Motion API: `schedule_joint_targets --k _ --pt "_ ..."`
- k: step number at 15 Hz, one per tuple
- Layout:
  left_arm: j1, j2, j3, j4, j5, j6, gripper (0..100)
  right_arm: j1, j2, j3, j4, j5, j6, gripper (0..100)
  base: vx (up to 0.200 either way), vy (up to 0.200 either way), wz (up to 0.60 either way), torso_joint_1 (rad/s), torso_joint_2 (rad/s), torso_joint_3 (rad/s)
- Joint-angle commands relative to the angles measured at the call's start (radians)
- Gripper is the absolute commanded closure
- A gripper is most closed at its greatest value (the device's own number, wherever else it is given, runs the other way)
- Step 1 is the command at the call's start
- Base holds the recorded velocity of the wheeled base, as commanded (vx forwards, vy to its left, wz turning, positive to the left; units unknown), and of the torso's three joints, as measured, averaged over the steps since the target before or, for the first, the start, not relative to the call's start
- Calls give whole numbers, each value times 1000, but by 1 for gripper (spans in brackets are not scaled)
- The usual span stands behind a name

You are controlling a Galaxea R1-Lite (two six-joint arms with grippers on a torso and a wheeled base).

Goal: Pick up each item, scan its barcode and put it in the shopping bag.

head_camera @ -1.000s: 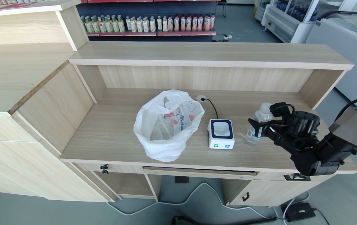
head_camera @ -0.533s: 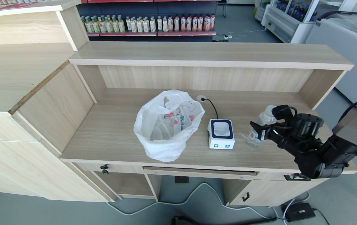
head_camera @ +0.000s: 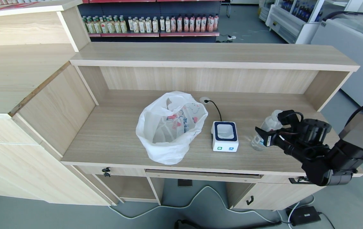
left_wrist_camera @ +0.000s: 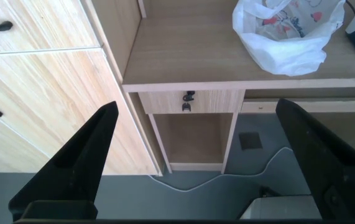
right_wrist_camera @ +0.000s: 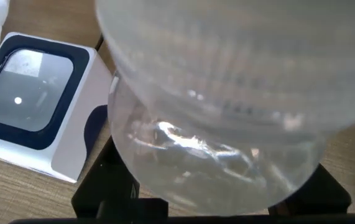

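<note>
Water bottle [head_camera: 268,124] in right jaws; lower, more tilted than before

1. Counter [head_camera: 114,133]: pale wood grain. The work surface is recessed, with side walls, a back panel and a raised ledge [head_camera: 213,55] along the far edge.
2. Bag [head_camera: 165,140]: white plastic, mouth open upward, sitting on the surface left of centre.
3. Scanner [head_camera: 225,136]: white box with a dark-framed window facing up, just right of the bag and not touching it.
4. Cable [head_camera: 215,109]: black, runs from the scanner's back to a round port [head_camera: 203,100] in the surface behind the bag.
5. Bottle [head_camera: 265,130]: clear, tilted, right of the scanner. Its base is low over the surface; cannot tell if they touch.
</note>
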Motion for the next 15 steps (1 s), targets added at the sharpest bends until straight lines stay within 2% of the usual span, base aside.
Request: schedule_joint_targets --k 1,6,8,10,12,14,15 --pt "0 0 0 0 0 0 0 0 -55 7 8 1 48 100 0 0 0 0 0 0" --pt "0 0 0 0 0 0 0 -45 -237 19 172 30 258 100 0 0 0 0 0 0" --pt "0 0 0 -2 0 0 0 -60 -377 19 277 175 393 100 0 0 0 0 0 0" --pt "0 0 0 0 0 0 0 -74 -533 55 367 400 483 100 0 0 0 0 0 0" --pt "0 0 0 0 0 0 0 -74 -707 161 369 675 601 100 0 0 0 0 0 0" --pt "0 0 0 0 0 0 0 -34 -839 239 369 851 649 100 0 0 0 0 0 0" --pt "0 0 0 0 0 0 0 -3 -888 254 375 903 692 100 0 0 0 0 0 0"
